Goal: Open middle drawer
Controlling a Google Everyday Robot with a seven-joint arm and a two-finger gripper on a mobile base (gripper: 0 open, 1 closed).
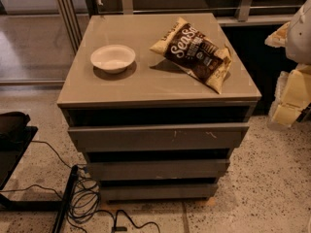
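A grey-brown cabinet point(146, 89) stands in the middle of the view with three handleless drawer fronts stacked below its top. The top front point(158, 136) has white scratches and juts out furthest. The middle drawer point(158, 169) is the plain front below it, set a little further back, with a dark gap above it. The lowest front point(155, 191) looks narrowest. My gripper point(290, 97) shows as pale yellowish parts at the right edge, level with the cabinet top, to the right of the cabinet and apart from it.
A white bowl point(112, 58) and a brown chip bag point(194, 52) lie on the cabinet top. Black cables point(85, 200) coil on the speckled floor at the lower left, next to a dark object point(12, 140). Glass panels and railings stand behind.
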